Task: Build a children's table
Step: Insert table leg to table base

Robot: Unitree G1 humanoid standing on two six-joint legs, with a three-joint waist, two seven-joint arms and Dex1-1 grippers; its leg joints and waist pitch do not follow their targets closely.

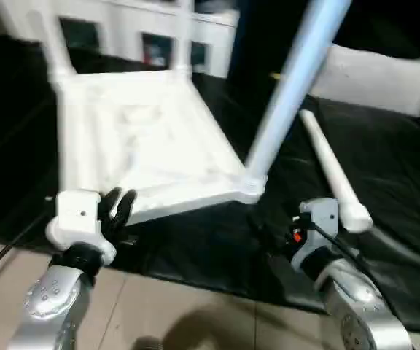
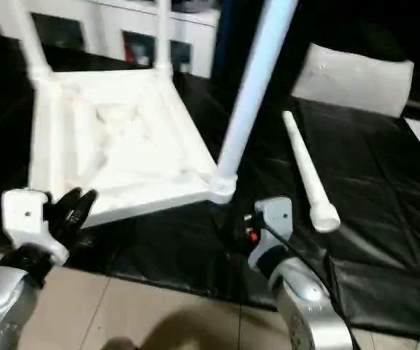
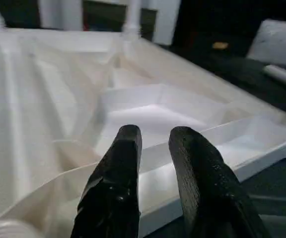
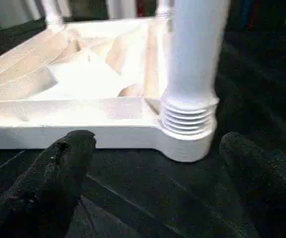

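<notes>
1. Upside down on the black mat (image 1: 385, 146): 1 table top (image 1: 133, 138), ribbed underside up, long axis running away from the robot.
2. Standing in the top's corner sockets: 3 legs. Screwed into the near right socket, threads showing, 1 leg (image 1: 286, 87) leaning up and rightward; 2 more at the far corners.
3. Lying right of the top: 1 loose leg (image 1: 330, 168), wide end nearest the robot.
4. Beyond the loose leg: 1 whitish bag (image 1: 374, 76).
5. At the top's near left edge: left gripper (image 3: 155, 144), fingers slightly parted, empty.
6. Before the threaded corner: right gripper (image 4: 158, 168), fingers spread wide, empty.
</notes>
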